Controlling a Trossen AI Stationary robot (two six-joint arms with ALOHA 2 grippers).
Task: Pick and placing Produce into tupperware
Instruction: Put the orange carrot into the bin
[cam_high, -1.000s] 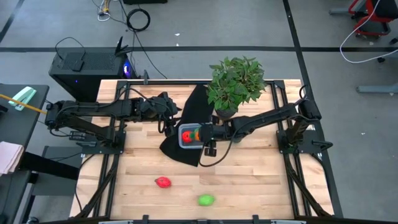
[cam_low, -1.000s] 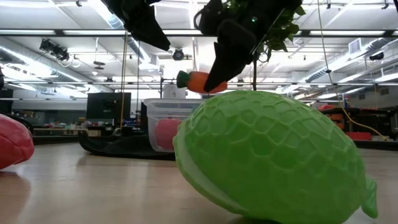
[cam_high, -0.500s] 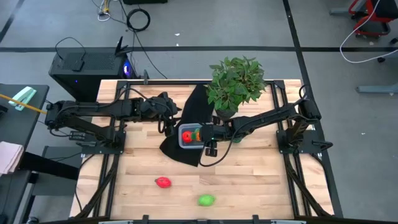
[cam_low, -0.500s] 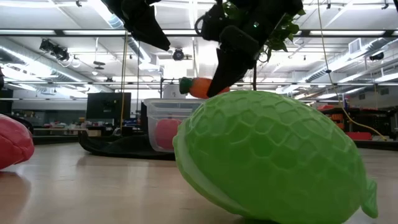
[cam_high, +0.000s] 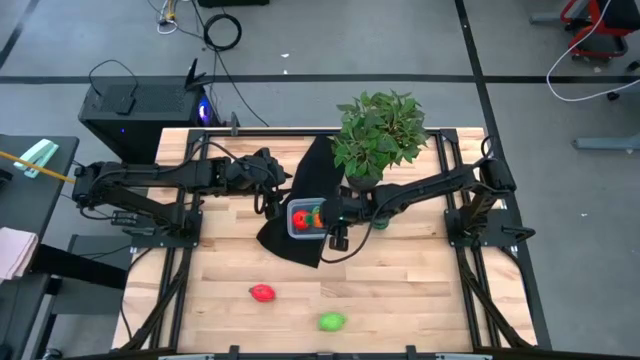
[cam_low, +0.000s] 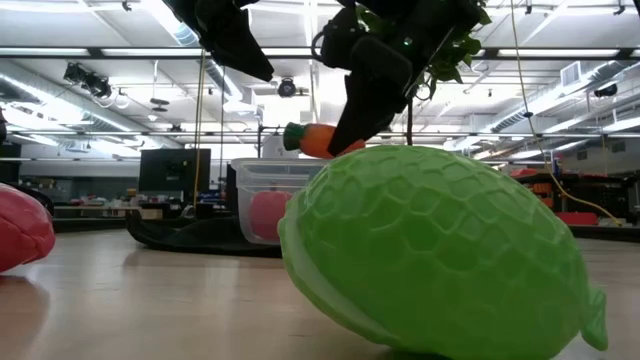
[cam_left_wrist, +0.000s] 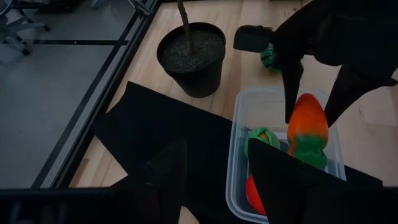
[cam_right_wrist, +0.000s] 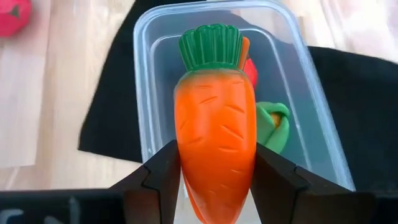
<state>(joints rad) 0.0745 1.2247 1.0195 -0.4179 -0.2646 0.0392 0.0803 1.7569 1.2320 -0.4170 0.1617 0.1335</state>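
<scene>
Grey floor (cam_high: 90, 30) crossed by dark tape lines is surrounding the wooden table (cam_high: 400, 290). Black computer tower (cam_high: 140, 105) is sitting at far left, blue light glowing. Coiled cables (cam_high: 220, 30) are lying on the floor beyond. Ceiling strip lights (cam_low: 90, 52) are shining over the room behind.

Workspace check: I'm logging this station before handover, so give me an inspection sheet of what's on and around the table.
Surface: wooden table, black cloth under the box.
Job's things: tupperware holds a red piece and a green piece; carrot above it; red piece and green piece loose near the front edge.
Clutter: potted plant.
Grippers: right pincer shut on the carrot; left pincer open beside the box, empty.
Cables: coils on the floor behind the table.
Surroundings: black computer case.
</scene>
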